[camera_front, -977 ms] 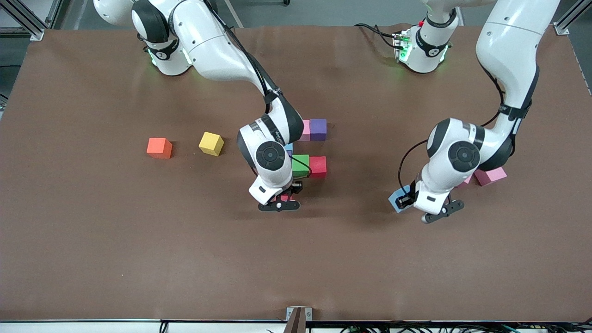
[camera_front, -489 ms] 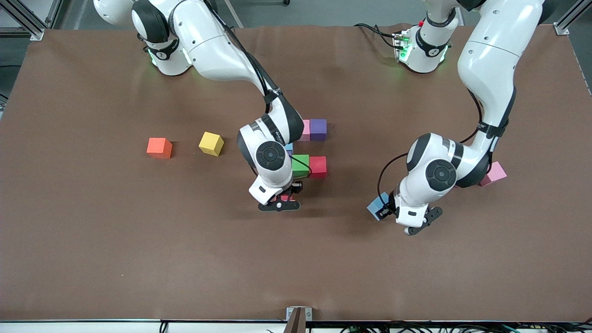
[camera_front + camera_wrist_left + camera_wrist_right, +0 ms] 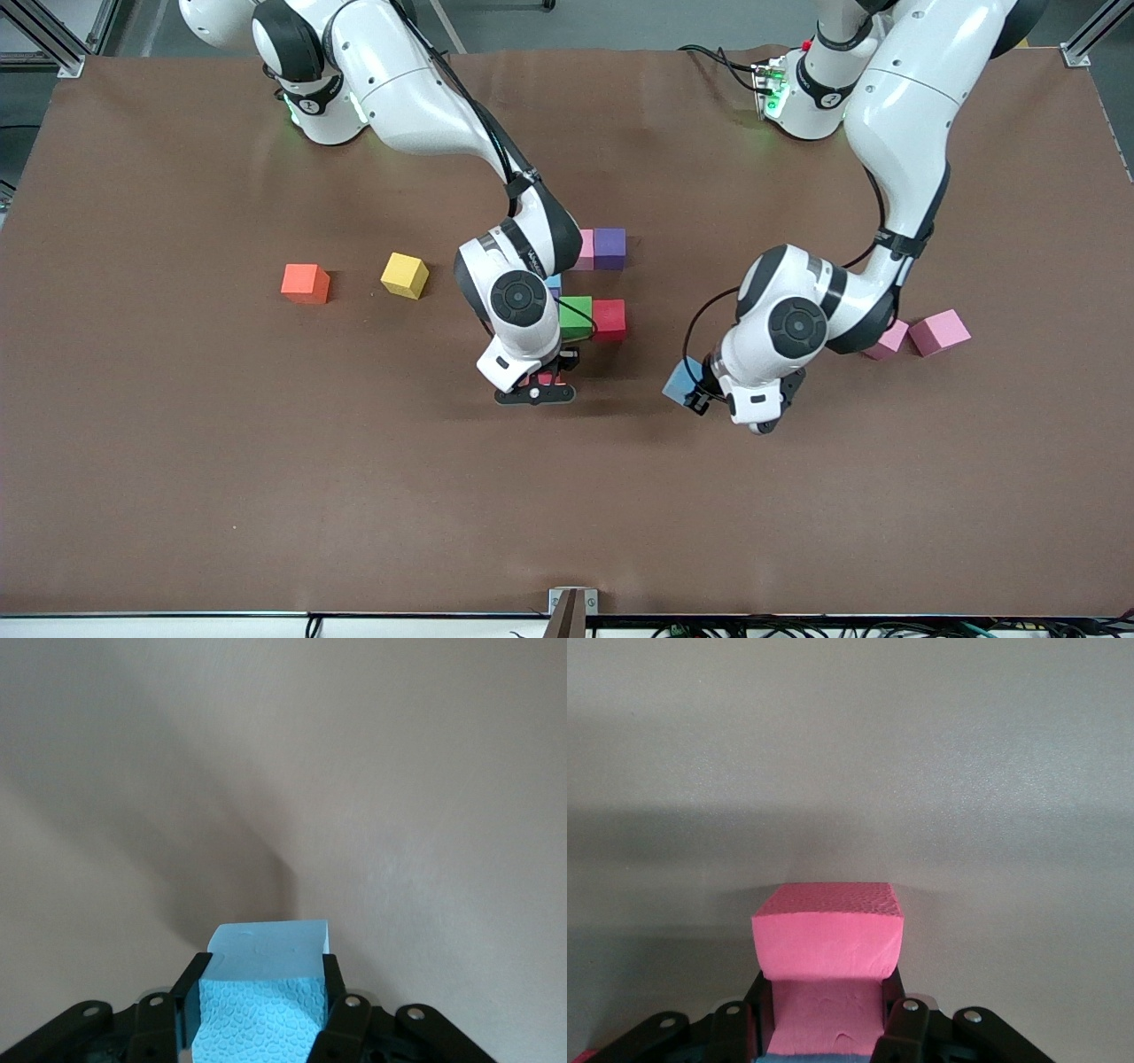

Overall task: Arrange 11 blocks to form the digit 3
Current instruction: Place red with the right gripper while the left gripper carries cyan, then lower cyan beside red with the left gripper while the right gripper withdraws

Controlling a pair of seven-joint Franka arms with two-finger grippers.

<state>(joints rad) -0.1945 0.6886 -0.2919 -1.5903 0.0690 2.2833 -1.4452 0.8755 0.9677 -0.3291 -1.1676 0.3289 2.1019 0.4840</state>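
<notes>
No readable writing or logos anywhere. Left gripper (image 3: 700, 396) up over bare table (image 3: 266, 496) between the block cluster and the two pink cubes (image 3: 926, 334), wrist tipped down, fingers clamped on a light blue cube (image 3: 262, 992). Right gripper (image 3: 542, 383) low by the green cube (image 3: 576, 315) and red cube (image 3: 609, 318), elbow bent, pinching a pink-red cube (image 3: 828, 943). Yellow cube (image 3: 405, 275) beside the orange cube (image 3: 305, 283), toward the right arm's end.

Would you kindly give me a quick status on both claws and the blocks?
Left claw shut on blue block, airborne. Right claw shut on pink block beside green block. Nothing in the way.
</notes>
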